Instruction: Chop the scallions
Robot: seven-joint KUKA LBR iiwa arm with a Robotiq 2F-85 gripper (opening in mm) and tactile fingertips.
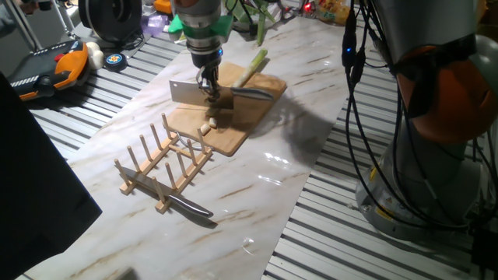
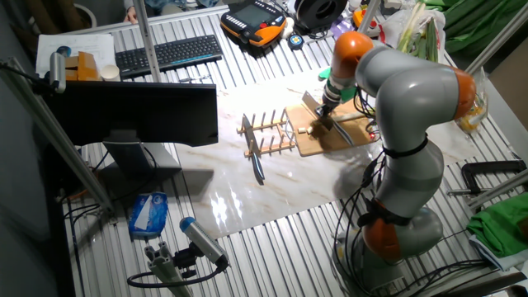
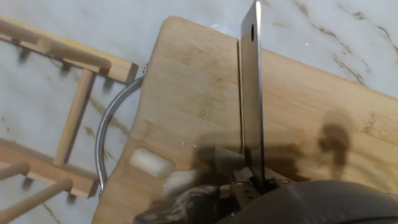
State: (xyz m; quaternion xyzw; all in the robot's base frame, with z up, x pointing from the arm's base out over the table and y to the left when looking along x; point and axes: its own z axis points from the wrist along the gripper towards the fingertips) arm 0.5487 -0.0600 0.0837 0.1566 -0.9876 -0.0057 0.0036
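The scallion stalk (image 1: 250, 68) lies across the far end of the wooden cutting board (image 1: 233, 128), white end toward the middle and green top pointing off the far edge. Small whitish cut chunks (image 1: 206, 124) rest near the board's front left corner; two chunks (image 3: 151, 162) show in the hand view beside the board's metal loop (image 3: 115, 124). My gripper (image 1: 208, 85) is shut on a cleaver (image 1: 187, 92), gripping it by the upper edge of the blade. The blade (image 3: 252, 93) stands edge-down over the board (image 3: 186, 81), just right of the chunks. My hand hides the stalk's cut end.
A pale wooden peg rack (image 1: 163, 163) stands on the marble tabletop directly in front of the board. A second knife (image 1: 191, 208) lies across the rack's near end. Cables and the arm's base (image 1: 436, 179) fill the right side; clutter lines the far edge.
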